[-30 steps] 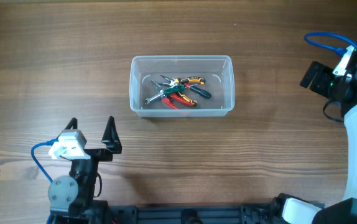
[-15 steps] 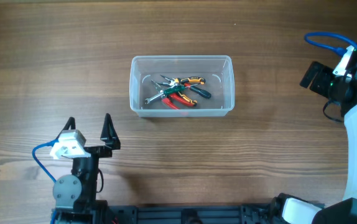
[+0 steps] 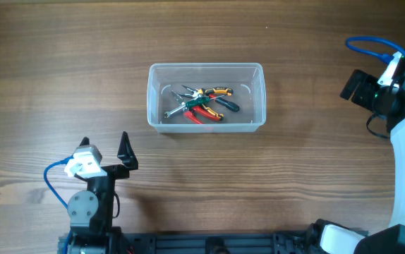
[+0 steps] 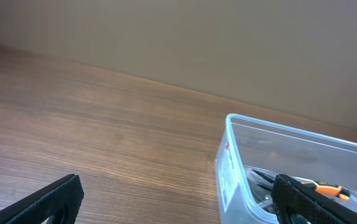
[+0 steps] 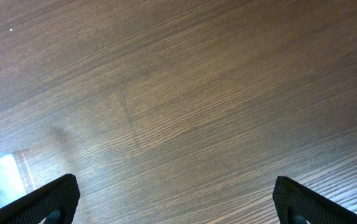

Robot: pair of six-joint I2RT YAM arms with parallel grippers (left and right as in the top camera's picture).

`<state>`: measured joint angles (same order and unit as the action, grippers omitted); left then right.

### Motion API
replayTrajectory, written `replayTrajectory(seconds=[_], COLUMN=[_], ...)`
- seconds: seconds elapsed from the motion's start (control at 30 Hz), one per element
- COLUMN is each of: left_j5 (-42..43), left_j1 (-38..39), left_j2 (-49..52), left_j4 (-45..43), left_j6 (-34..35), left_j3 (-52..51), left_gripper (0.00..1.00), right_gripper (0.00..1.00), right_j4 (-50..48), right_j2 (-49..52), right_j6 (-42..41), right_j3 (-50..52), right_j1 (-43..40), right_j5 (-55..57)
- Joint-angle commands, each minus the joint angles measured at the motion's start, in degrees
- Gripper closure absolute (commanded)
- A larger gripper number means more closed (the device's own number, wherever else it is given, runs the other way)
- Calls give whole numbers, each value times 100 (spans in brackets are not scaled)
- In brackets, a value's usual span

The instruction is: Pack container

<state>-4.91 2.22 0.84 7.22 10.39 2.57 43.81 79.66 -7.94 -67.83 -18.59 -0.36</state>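
Packing looks done — colour-handled hand tools (image 3: 201, 103) lie in the clear rectangular plastic container (image 3: 206, 66); the left gripper (image 3: 104, 141) and right gripper (image 5: 175, 186) show jaws wide apart, empty — seemingly only parking is left.

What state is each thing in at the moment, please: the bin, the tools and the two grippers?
container: upright, open at the top, tools inside.
tools: lying in a loose pile on the container's floor.
left gripper: open, holding nothing, apart from the container.
right gripper: open, holding nothing.
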Motion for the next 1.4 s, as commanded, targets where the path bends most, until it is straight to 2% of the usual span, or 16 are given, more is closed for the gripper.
replayTrajectory(seconds=[0.0,1.3,1.37], left_j5=[-76,52,52], left_j1=[-151,-149,-149], left_j2=[-68,-57,-57], left_j4=[-39,-35,-37], left_j6=[48,50,50], left_j3=[-74,-74,-74], left_gripper=[0,0,0], right_gripper=[0,0,0], right_j4=[-13,-15,-256], right_j2=[-26,-61,-229], right_j6=[-107,48,42], right_j3=[-7,-7,-7], right_j1=[-2,-2,-2], right_j5=[79,229,289])
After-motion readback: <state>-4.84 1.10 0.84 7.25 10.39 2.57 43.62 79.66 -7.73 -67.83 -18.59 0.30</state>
